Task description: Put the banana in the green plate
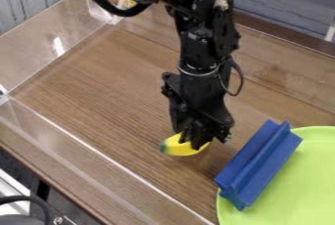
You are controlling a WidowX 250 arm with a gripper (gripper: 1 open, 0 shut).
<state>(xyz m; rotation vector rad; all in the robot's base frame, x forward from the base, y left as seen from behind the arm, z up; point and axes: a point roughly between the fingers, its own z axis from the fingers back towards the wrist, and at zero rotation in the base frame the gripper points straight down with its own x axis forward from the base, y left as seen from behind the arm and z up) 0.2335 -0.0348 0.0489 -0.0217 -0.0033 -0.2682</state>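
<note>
Pinching the banana [185, 147], the hand [197, 139] points straight down and is clenched tight on the little yellow fruit. The banana sits low, right at the wooden bench [92, 82], and I cannot tell if it is off the wood yet. So the grab looks done. The green plate [295, 180] waits well to the right, with the blue block [260, 162] leaning on its edge, between the two. Lifting, carrying over the block and letting go are left.

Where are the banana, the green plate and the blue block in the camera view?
banana [181, 148]: camera view, on the yellow body left of the fingers.
green plate [304, 185]: camera view, on bare lime surface right of the block.
blue block [260, 162]: camera view, on the middle of its long face.
</note>
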